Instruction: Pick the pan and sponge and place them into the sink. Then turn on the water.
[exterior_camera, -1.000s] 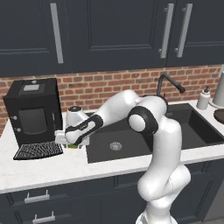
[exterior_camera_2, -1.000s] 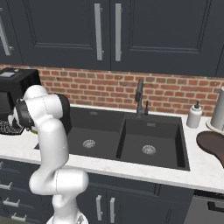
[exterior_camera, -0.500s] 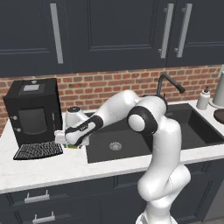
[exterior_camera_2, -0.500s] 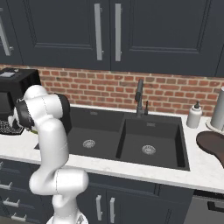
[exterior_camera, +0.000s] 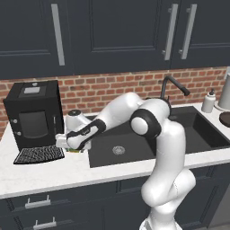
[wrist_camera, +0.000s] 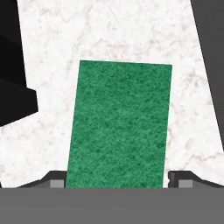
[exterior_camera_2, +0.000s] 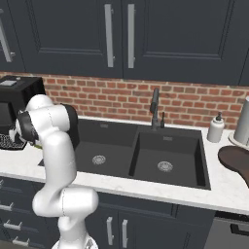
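Here, in the left base view, the arm reaches down and to its left so that the gripper [exterior_camera: 75,146] sits low over the white counter [exterior_camera: 54,173], between the black coffee machine [exterior_camera: 33,114] and the left rim of the sink [exterior_camera: 134,150]. A sliver of yellow-green at the fingertips marks the sponge [exterior_camera: 77,150], lying on the counter just beside the sink edge.

In the right base view, the arm's elbow hides the hand. The sink's two basins lie to the arm's right, and the pan [exterior_camera_2: 236,163] rests on the far counter beyond them, well apart from the arm.

In the hand view, the sponge [wrist_camera: 120,127] lies directly under the hand, its long axis running away from the camera with a slight tilt. The two fingertips [wrist_camera: 56,180] stand one on each long side, so the jaws straddle the short width. They look spread, apparently not yet pressing the sponge. Closing across that width looks like the natural next move.
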### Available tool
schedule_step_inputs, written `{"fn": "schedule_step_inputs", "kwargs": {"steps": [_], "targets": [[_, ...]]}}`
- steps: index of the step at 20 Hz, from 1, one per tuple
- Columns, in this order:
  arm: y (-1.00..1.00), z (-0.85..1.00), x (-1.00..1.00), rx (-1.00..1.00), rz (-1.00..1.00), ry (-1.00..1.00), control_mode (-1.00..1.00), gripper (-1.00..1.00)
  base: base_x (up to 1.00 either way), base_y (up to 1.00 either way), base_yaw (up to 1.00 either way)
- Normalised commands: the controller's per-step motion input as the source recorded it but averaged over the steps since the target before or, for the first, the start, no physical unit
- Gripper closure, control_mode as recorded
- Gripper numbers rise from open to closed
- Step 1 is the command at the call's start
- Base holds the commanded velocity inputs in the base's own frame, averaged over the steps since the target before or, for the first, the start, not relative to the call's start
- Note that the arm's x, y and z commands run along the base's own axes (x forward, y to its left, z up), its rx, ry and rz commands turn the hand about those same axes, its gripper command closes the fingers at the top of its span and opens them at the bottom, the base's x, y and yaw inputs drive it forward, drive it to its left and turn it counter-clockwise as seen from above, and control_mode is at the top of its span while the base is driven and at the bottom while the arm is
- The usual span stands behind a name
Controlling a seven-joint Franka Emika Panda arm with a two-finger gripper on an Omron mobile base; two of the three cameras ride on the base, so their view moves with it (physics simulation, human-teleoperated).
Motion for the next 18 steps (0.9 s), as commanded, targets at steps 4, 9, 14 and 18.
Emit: {"fn": "schedule_step_inputs", "kwargs": {"steps": [4, 9, 14, 18], "targets": [[0.0, -0.28, 0.29, 0.0, -0.03, 0.03, -1.0, 1.0, 0.0, 0.0, 0.0], [-0.06, -0.19, 0.11, 0.0, 0.0, 0.01, -1.0, 1.0, 0.0, 0.0, 0.0], [-0.27, -0.01, 0.0, 0.0, 0.0, 0.01, -1.0, 1.0, 0.0, 0.0, 0.0], [-0.28, 0.0, -0.01, 0.02, 0.03, 0.0, -1.0, 1.0, 0.0, 0.0, 0.0]]}}
